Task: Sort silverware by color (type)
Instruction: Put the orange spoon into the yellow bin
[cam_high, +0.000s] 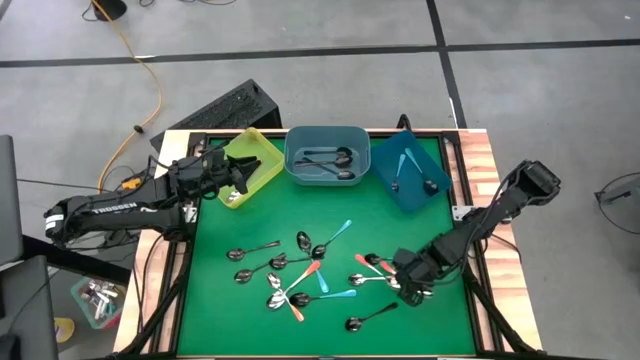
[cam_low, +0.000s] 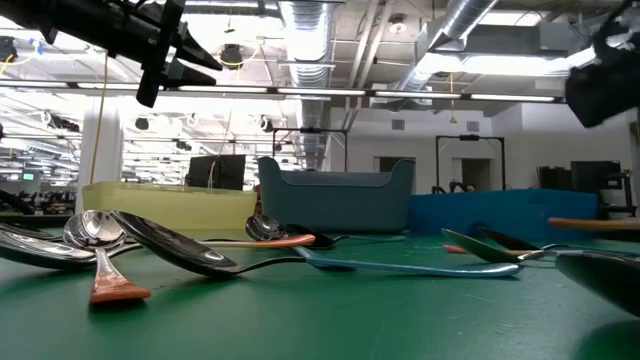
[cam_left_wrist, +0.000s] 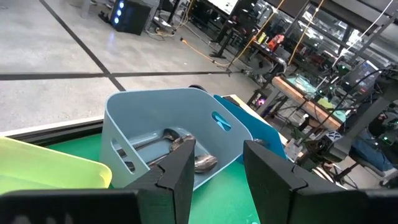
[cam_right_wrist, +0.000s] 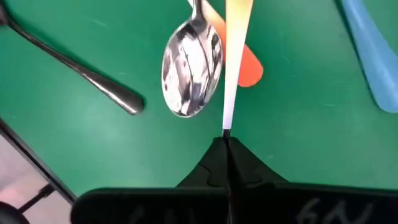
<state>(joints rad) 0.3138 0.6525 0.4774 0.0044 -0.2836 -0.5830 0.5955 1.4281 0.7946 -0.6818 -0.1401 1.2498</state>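
The right gripper (cam_high: 408, 283) is low over the green mat (cam_high: 420, 315), at the lower right of the high view. Its two fingers are pressed together, and in the right wrist view a thin pale handle (cam_right_wrist: 231, 68) comes straight out from between the tips, so it is clenched on one spoon. Just beside this handle lie a shiny spoon bowl (cam_right_wrist: 191, 67) and an orange handle (cam_right_wrist: 244, 62).

The other spoons (cam_high: 300, 275) are scattered across the middle of the mat, left of this gripper.

The left gripper (cam_high: 240, 172) hangs above the yellow bin (cam_high: 262, 152) at the upper left, with its fingers (cam_left_wrist: 177, 180) apart and nothing between them.

The grey-blue bin (cam_high: 325, 135) at the upper centre contains dark spoons; the blue bin (cam_high: 385, 165) on its right contains teal-handled ones.

Behind the table, the low view shows a large hall with ceiling ducts (cam_low: 320, 30).
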